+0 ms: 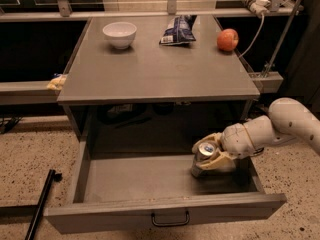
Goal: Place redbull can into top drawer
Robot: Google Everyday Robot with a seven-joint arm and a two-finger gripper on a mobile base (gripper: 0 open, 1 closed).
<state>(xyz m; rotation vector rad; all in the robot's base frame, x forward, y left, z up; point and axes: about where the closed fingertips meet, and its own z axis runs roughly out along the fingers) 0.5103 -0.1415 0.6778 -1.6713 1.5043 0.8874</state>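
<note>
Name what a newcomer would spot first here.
The white arm reaches in from the right, its gripper closed on the redbull can, low inside the open top drawer at its right end. Along the far edge of the tabletop are a white bowl on the left, a blue snack bag in the centre and a red apple on the right.

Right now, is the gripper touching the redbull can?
Touching. The camera view shows the gripper clamped on the redbull can, a finger on either side, low inside the open top drawer.
</note>
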